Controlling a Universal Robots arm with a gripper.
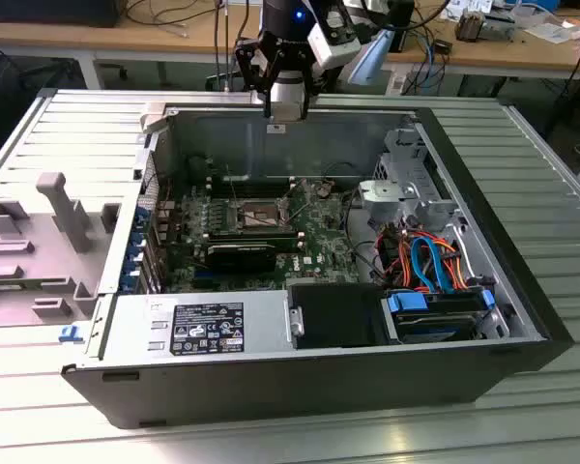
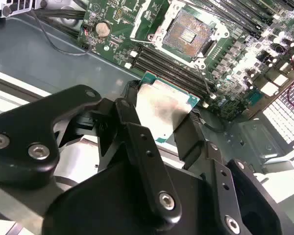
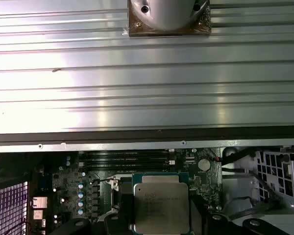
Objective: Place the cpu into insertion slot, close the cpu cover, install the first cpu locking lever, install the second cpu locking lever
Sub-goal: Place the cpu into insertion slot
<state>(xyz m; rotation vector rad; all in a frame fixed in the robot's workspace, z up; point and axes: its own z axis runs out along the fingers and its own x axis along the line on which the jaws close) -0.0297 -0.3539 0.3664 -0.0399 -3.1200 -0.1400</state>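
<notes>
The arm (image 1: 298,24) hangs over the computer case's (image 1: 271,382) far wall. Its claw (image 2: 162,120) pinches the cpu (image 2: 159,105) by two edges, above and beyond the open insertion slot (image 2: 188,33).

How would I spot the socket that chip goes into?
Look inside the open computer case, at the green motherboard. The insertion slot is the square, metal-rimmed recess near its middle; the memory slots beside it are long black strips.
</notes>
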